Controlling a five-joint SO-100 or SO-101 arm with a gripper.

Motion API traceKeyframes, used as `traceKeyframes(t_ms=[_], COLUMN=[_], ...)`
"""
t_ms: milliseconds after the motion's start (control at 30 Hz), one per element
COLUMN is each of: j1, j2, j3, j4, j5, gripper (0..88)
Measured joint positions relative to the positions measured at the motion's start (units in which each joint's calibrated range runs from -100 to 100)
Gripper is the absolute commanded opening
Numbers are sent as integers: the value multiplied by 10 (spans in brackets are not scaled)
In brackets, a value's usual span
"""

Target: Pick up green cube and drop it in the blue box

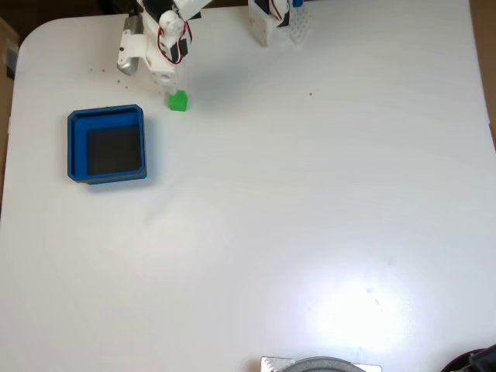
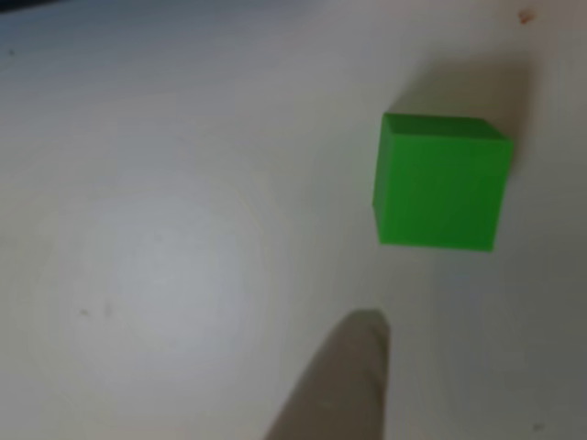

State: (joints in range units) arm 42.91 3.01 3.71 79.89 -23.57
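1. the white two-finger claw (image 1: 172,77) hangs at the top left of the white table (image 1: 310,217) in the fixed view, just above the small bright green plastic cube (image 1: 178,100); whether its fingers are spread or pressed together, i cannot tell.
2. in the other view, one blurred pale fingertip (image 2: 344,385) rises from the bottom edge, below and left of the cube (image 2: 440,183), apart from it.
3. the cube sits flat on the table, free of the claw.
4. the square, shallow blue box with a black floor (image 1: 107,116) lies lower left of the cube in the fixed view, near but apart.
5. a white arm base (image 1: 271,22) stands at the top edge.
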Motion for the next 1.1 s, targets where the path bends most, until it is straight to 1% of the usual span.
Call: traceKeyframes(t_ms=[367,633,1100], j1=[0,0,0], j2=[81,109,128], j3=[-1,0,0], j4=[-3,-75,-80], j5=[0,-1,-1], gripper=[304,304,304])
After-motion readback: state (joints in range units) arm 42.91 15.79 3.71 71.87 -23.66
